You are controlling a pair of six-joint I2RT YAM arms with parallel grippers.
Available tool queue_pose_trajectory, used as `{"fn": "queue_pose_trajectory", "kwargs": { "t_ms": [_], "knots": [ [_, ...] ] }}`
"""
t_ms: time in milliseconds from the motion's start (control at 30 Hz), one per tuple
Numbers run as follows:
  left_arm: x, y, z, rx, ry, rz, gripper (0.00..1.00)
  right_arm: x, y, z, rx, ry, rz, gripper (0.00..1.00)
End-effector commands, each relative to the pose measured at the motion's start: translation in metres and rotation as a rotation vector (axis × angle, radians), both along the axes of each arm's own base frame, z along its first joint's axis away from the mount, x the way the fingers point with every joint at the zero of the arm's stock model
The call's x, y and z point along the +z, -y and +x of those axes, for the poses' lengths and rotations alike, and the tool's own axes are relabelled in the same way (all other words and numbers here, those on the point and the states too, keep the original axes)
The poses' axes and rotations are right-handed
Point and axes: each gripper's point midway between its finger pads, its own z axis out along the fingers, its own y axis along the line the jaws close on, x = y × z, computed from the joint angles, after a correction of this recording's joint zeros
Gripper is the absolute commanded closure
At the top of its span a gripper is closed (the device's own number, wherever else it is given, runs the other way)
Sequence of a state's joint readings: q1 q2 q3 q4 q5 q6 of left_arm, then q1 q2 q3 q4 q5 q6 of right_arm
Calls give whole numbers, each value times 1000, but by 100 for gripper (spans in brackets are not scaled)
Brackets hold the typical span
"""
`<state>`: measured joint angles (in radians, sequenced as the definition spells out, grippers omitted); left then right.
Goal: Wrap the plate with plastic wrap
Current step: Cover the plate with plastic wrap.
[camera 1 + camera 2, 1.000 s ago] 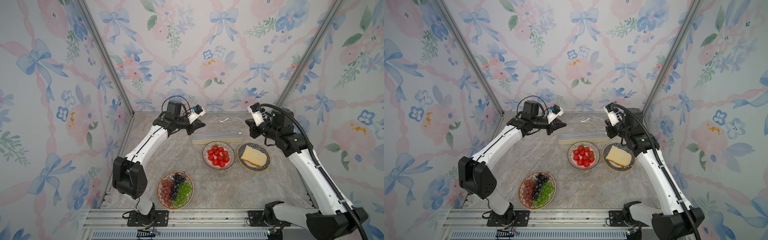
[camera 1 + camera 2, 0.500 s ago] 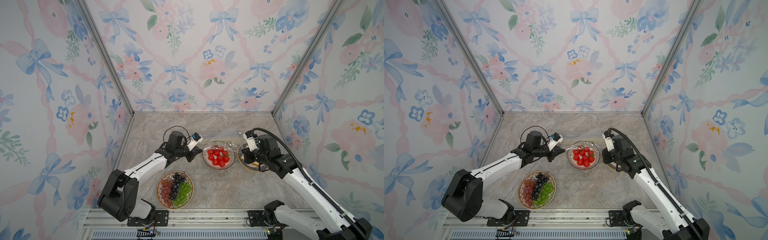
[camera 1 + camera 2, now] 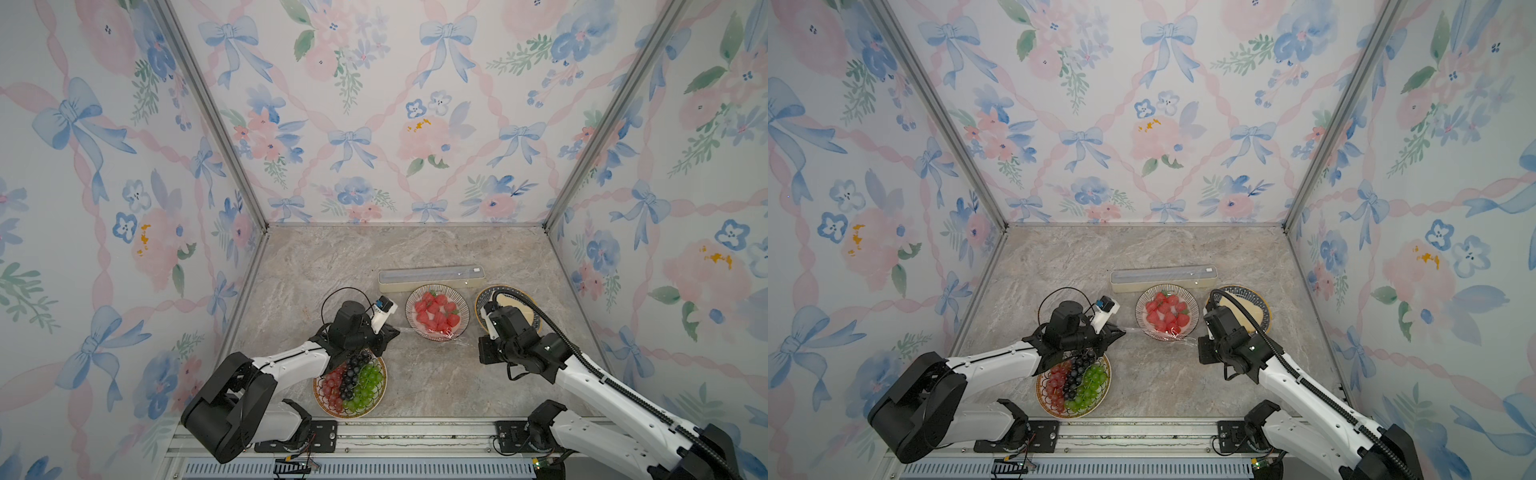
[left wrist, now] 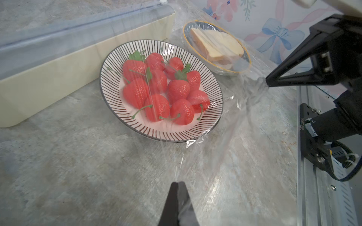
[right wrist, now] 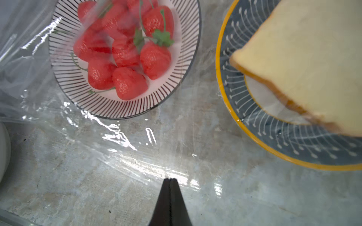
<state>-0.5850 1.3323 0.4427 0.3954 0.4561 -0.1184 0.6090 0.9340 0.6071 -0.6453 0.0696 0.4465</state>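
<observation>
A striped plate point(image 3: 415, 299) point(image 3: 1144, 305) of strawberries sits in front of the long cream box point(image 3: 431, 277) point(image 4: 49, 64). Clear plastic wrap point(image 4: 235, 121) point(image 5: 121, 137) runs from the box over the plate point(image 4: 109, 78) point(image 5: 176, 78) and down to the table in front of it. My left gripper point(image 4: 178, 183) point(image 3: 398, 331) is shut on the wrap's corner, low at the plate's front left. My right gripper point(image 5: 170, 179) point(image 4: 266, 83) is shut on the wrap at the plate's front right, near the table.
A blue plate with a yellow rim point(image 3: 482, 297) point(image 5: 231, 88) holds bread right of the strawberries, partly under my right arm, with film over it too. A plate of grapes point(image 3: 322, 399) lies under my left forearm. The metal rail point(image 4: 323, 176) borders the front.
Both grippers came from the back, above the box, forward and down past the strawberry plate. The wrap has been drawn over the plate with them.
</observation>
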Motion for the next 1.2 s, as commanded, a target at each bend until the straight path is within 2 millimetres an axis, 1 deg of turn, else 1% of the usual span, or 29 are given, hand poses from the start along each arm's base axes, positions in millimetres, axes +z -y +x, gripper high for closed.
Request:
{"fn": "queue_pose_trajectory", "kwargs": {
  "t_ms": [0,100,200,333,367,400,467,500,567,600,667,733,767,800,833,967,1000,1067,1133,1167],
  "knots": [
    [-8,3,2,16,-32,-7,100,-16,8,-8,-79,-42,-10,100],
    [-16,5,4,10,-53,5,100,-29,14,-13,-108,-73,-28,100],
    [-24,8,4,-1,-71,21,100,-41,14,-14,-125,-87,-30,100],
    [-29,7,7,12,-69,38,100,-60,15,-15,-142,-131,-57,100],
    [-28,7,8,15,-62,40,97,-64,16,-14,-146,-139,-69,100],
    [-27,5,9,25,-54,44,92,-69,17,-13,-154,-145,-80,100],
    [-23,3,12,39,-33,47,87,-75,16,-9,-167,-142,-83,100],
    [-21,1,15,53,-19,48,81,-78,16,-6,-175,-140,-82,100],
    [-18,-4,19,84,-1,53,71,-82,15,-1,-184,-135,-86,100],
    [-14,-8,22,112,12,54,63,-84,16,1,-192,-139,-97,100],
    [-6,-18,27,164,43,53,55,-86,18,3,-200,-148,-114,100],
    [4,-31,35,246,78,51,45,-86,19,4,-205,-151,-122,95],
    [10,-39,38,284,96,43,41,-86,20,4,-207,-150,-123,91],
    [17,-47,42,323,115,36,38,-85,21,3,-210,-149,-127,91],
    [23,-56,45,377,134,27,33,-85,22,3,-211,-148,-125,89],
    [44,-94,53,567,183,-18,20,-83,24,2,-254,-146,-101,91],
    [49,-99,53,581,186,-42,20,-82,25,1,-258,-150,-101,95],
    [59,-98,52,571,176,-99,19,-80,26,0,-272,-152,-102,96],
    [69,-88,50,521,161,-147,19,-76,30,-1,-296,-144,-99,94],
    [73,-80,47,483,139,-174,20,-73,31,-2,-301,-139,-98,91]
  ]
}}
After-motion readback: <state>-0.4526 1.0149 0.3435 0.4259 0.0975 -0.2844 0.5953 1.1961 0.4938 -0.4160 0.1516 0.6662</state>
